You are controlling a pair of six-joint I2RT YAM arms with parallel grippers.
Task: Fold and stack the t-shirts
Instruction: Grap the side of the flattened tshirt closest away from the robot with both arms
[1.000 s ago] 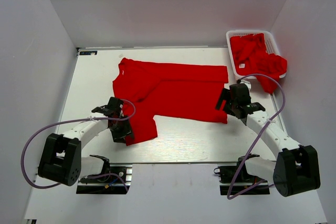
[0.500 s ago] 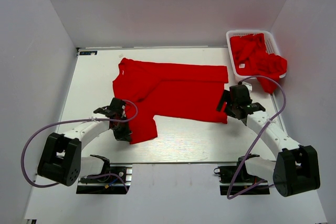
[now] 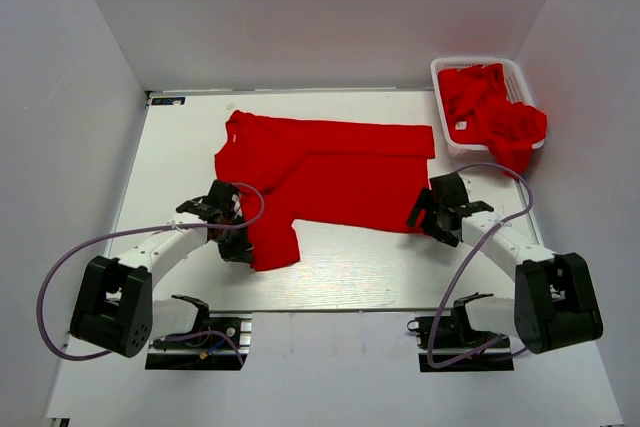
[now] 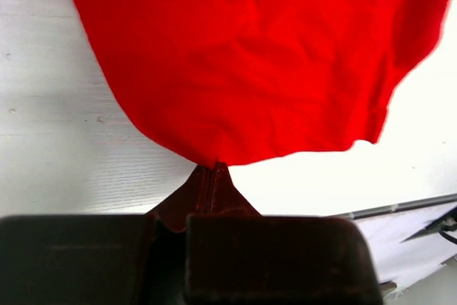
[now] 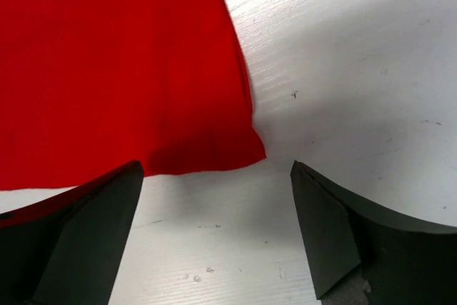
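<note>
The job is at the next fold. One red shirt (image 3: 330, 169) lies partly folded in the middle of the table (image 3: 350, 272). More red shirts (image 3: 492, 115) sit in a heap in the white basket (image 3: 441, 69) at the far right corner, and some cloth hangs over its rim. The left claw (image 3: 240, 243) is shut tight on the edge of the flap that sticks out at the near left of the shirt. The left wrist view shows the two tips pressed together with a bit of red cloth between them (image 4: 212, 169). That flap may be a sleeve, but from above it is hard to be sure. The right claw (image 3: 422, 219) is wide open and holds nothing. It is low over the table with the near right corner of the shirt (image 5: 243, 144) just in front of its gap. Next, I think the right claw must slide onto that corner and pinch it. Then both arms can lift the near edge together and lay it over the far side, keeping the cloth flat. A second ago the left claw was partly open, and now it has snapped shut on the cloth. The right arm has also come nearer to us and lower, closer to its corner. The shirt itself has hardly moved.
</note>
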